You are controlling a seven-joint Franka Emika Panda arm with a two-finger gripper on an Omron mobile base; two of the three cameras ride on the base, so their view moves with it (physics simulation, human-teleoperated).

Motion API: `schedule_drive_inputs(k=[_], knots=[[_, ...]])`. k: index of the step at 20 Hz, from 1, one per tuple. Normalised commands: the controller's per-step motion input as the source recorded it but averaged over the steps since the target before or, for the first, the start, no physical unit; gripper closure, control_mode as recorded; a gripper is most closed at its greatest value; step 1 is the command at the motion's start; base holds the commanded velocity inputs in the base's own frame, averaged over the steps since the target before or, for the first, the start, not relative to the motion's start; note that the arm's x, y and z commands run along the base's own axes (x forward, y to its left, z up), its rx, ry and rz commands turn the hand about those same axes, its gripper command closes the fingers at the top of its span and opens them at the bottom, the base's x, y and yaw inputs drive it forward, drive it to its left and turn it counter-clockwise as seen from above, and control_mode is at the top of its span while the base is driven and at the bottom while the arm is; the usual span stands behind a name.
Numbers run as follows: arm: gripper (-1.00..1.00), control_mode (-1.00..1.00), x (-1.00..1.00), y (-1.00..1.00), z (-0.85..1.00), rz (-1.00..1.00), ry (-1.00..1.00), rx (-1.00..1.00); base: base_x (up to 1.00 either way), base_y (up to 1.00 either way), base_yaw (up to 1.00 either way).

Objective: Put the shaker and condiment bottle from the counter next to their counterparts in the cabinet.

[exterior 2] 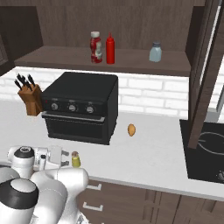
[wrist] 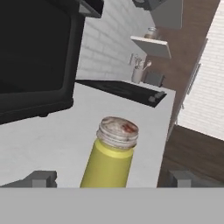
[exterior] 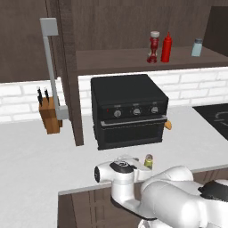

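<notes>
The condiment bottle already stands on the cabinet shelf above the toaster oven, touching or just beside the red squeeze bottle. The pale blue shaker stands further along the same shelf, with bare board on either side of it.

The step in hand is the pickup of the yellow shaker. It stands upright on the counter in front of the toaster oven, near the counter's front edge. The gripper is level with it and wide open — the shaker body still just ahead of the fingertips, neither pad visibly touching, nothing held.

Next move, as judged from this position: advance until the shaker is between the fingers, close the jaws squarely on the yellow body below the cap, confirm a firm hold, then lift straight up before travelling. The lift must clear the top of the toaster oven — the shelf sits directly above it — and the shaker should be set down just beside the pale blue shaker.
</notes>
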Motion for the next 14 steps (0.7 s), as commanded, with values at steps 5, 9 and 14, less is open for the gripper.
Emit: schedule_drive_inputs(k=[5, 9, 14], knots=[[-1.0, -1.0, 0.11, -0.2, -0.15, 0.0, 0.0, 0.0, 0.0, 0.0, 0.0], [-1.0, -1.0, 0.08, -0.25, -0.09, 0.0, 0.0, 0.0, 0.0, 0.0, 0.0], [-1.0, -1.0, 0.09, -0.3, -0.06, 0.0, 0.0, 0.0, 0.0, 0.0, 0.0]])
